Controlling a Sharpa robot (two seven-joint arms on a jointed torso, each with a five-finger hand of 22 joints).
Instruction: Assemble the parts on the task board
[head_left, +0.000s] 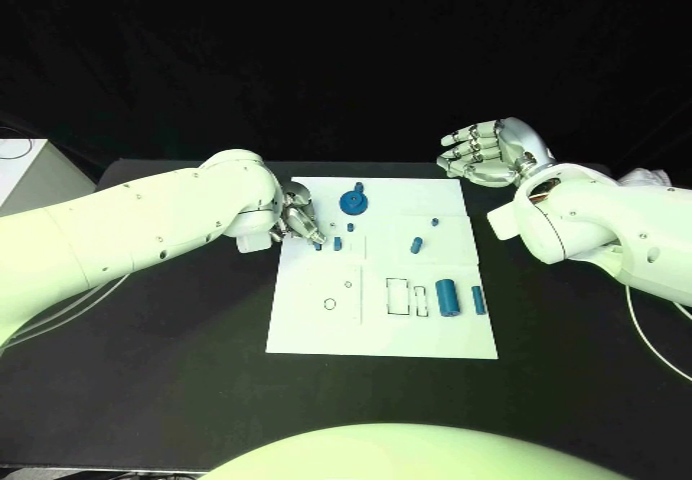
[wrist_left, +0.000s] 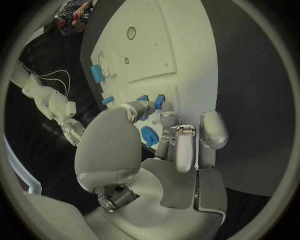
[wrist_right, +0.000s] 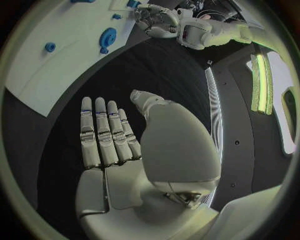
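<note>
White task board (head_left: 378, 330) mid black counter (head_left: 159, 380), left hand (head_left: 299, 222) by small blue peg (head_left: 319, 244) at 10 o'clock, right hand (head_left: 488, 152) spread, holding nothing, at 2 o'clock.

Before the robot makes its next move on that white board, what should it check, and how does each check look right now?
1. Left hand over the board: ok, at its left edge.
2. Left hand holding a part: cannot tell; fingers sit by small blue parts.
3. Right hand out of the way: ok, off the board, holding nothing.
4. Gear untouched: ok.
5. Cylinders near the right edge lying free: ok.
</note>
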